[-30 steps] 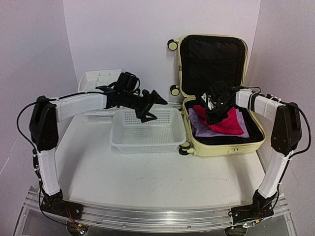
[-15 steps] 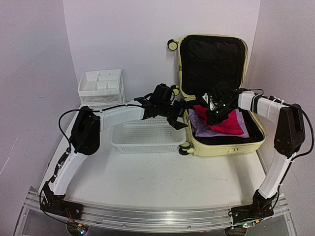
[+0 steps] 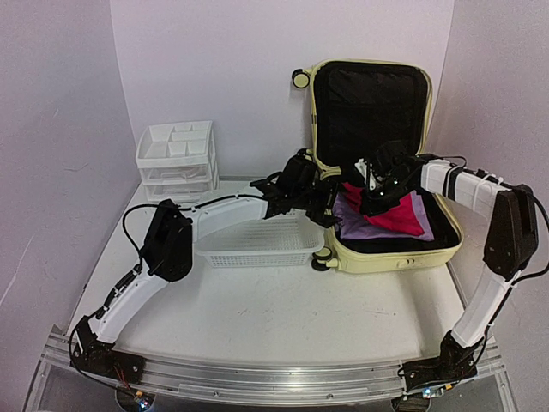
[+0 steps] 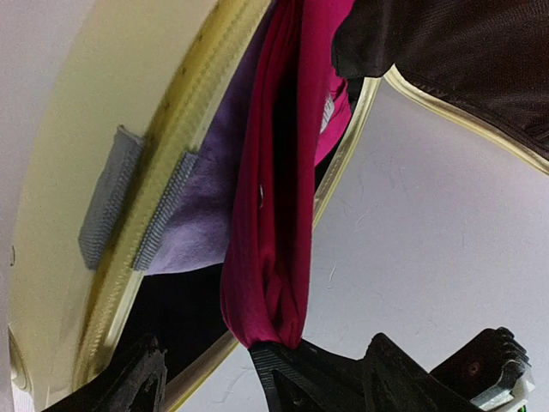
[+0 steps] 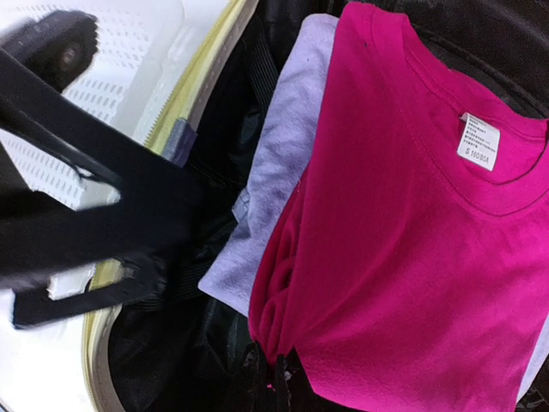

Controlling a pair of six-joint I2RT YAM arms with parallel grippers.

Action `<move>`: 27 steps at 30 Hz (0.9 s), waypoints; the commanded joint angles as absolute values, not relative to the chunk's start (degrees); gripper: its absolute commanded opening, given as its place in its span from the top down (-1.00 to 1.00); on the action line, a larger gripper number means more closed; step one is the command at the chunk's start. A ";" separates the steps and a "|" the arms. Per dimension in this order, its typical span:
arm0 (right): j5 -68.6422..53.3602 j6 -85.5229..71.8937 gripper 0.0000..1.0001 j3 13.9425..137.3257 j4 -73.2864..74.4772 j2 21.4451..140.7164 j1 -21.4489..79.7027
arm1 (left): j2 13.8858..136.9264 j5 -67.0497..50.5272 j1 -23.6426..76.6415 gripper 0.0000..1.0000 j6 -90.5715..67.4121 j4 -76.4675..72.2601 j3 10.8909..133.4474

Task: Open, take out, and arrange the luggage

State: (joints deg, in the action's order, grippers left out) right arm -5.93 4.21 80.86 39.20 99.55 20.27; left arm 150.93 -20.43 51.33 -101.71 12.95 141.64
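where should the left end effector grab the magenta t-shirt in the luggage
Grip the magenta t-shirt by its bunched folded edge, near the end facing the left end effector, coming in over the left rim of the luggage. The right end effector pinches that fold up off the lavender garment, so open jaws could probably straddle it.

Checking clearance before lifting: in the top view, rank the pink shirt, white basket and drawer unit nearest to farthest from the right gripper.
1. pink shirt, in the luggage, pinched by the right gripper.
2. white basket, left of the luggage.
3. drawer unit, far left at the back.
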 commanded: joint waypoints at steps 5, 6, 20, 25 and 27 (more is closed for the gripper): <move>-7.28 3.70 1.00 80.58 36.83 96.11 20.61 | 151.19 -16.31 52.13 -0.59 -98.98 12.28 143.69; -6.93 3.58 1.00 80.40 36.86 96.22 20.62 | 149.73 -15.41 52.08 -0.59 -96.33 12.26 142.05; -6.66 2.20 1.00 80.45 36.74 97.04 20.49 | 141.78 -23.36 50.81 -0.53 -66.63 11.36 133.71; -8.77 0.99 1.00 80.76 36.74 96.95 19.94 | 135.93 -22.74 50.26 -0.27 -57.26 10.71 126.98; -8.91 0.76 1.00 80.93 36.78 96.75 19.79 | 137.55 -25.11 50.24 -0.27 -61.17 10.55 129.92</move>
